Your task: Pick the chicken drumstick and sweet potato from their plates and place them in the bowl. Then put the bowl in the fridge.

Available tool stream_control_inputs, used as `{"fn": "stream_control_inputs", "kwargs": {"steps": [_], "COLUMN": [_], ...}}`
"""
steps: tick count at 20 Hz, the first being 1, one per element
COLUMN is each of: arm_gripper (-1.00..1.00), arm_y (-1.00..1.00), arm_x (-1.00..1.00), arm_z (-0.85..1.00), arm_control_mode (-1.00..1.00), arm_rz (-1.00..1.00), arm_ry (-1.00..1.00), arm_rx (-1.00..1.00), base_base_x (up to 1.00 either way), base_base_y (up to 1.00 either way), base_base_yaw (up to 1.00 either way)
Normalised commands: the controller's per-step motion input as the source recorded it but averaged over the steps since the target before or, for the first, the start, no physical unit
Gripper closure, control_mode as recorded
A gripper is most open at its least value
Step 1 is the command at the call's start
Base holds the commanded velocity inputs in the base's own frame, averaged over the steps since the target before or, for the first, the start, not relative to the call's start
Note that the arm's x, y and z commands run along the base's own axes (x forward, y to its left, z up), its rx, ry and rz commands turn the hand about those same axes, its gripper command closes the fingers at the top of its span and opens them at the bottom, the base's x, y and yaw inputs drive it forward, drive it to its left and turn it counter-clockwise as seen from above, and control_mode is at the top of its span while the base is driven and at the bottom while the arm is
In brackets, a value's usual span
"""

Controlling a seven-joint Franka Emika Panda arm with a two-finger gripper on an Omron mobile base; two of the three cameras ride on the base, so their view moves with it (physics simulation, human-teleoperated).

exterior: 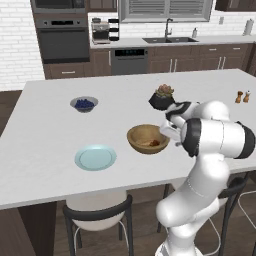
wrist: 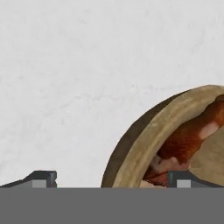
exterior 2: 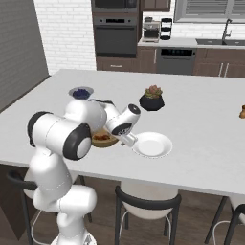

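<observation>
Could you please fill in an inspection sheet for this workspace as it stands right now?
Surface: white island counter, flat, no spills seen.
Job's things: wooden bowl near the front edge, holding the chicken drumstick; a tan piece beside it may be the sweet potato, too small to be sure. Pale blue plate and white plate both bare. Fridge: nothing seen.
Clutter: small bowl of blueberries, black plant pot, two small shakers.
End effector: open, one finger inside the bowl, one outside, straddling its rim.
Cables: nothing seen.
Surroundings: wall oven, sink, stools under the counter.
</observation>
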Motion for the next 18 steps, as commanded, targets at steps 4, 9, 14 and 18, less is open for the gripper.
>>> {"fn": "stream_control_inputs", "kwargs": {"steps": [4, 9, 14, 18], "arm_gripper": [-1.00, -1.00, -1.00, -1.00], "arm_y": [0.00, 0.00, 0.00, 0.04], "arm_x": [0.38, 0.17, 0.08, 0.02], "arm_z": [0.00, -0.14, -0.23, -0.15], "arm_control_mode": [-1.00, -1.00, -1.00, -1.00], "arm_rz": [0.00, 0.00, 0.00, 0.00], "arm_ry": [0.00, 0.00, 0.00, 0.00], "arm_rx": [0.00, 0.00, 0.00, 0.00], "base_base_x": [0.00, 0.00, 0.00, 0.00], "base_base_y": [0.00, 0.00, 0.00, 0.00], "base_base_yaw": [0.00, 0.00, 0.00, 0.00]}}
